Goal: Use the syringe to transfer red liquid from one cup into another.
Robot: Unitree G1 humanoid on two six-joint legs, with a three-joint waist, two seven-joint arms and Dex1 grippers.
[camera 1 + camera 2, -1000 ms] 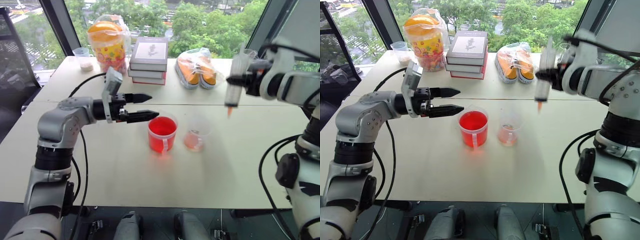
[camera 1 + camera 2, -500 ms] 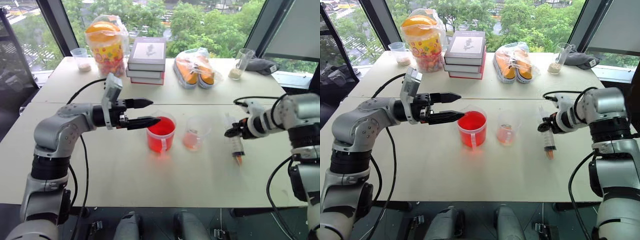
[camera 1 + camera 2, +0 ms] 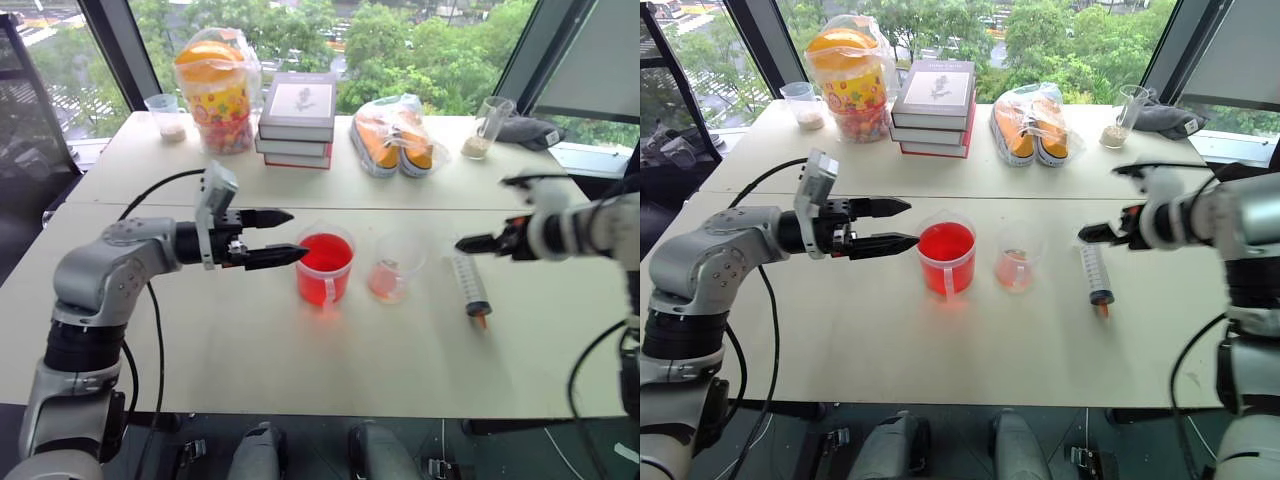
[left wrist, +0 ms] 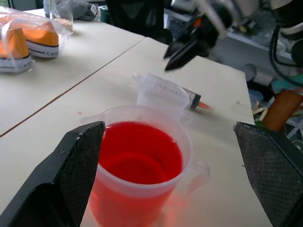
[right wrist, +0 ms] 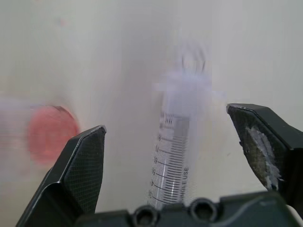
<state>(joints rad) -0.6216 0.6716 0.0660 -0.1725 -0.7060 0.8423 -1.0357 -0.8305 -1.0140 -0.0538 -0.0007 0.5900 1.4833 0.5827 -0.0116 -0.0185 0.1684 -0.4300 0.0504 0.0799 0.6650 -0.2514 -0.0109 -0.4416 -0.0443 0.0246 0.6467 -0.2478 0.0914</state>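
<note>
A: From the head camera, what is lying on the table point(image 3: 300, 370)?

B: The syringe point(image 3: 468, 285) is lying flat toward the table's right edge, orange tip facing the near edge. The right gripper point(image 3: 480, 243) is hovering just beyond it, fingers spread wide and holding nothing. The red cup point(image 3: 324, 267) and the smaller clear cup point(image 3: 392, 268) are standing side by side mid-table, apart from the syringe.

A: And the left arm?

B: The left gripper point(image 3: 278, 236) is pointing level at the red cup, jaws wide, gripping nothing.

A: The left wrist camera?

B: The red liquid point(image 4: 139, 158) is filling the larger cup between its broad-set fingers point(image 4: 75, 165), the small cup and syringe behind.

A: The right wrist camera?

B: The syringe is lying between open fingers point(image 5: 80, 165); a blurred pink patch point(image 5: 49, 135) is probably the small cup.
</note>
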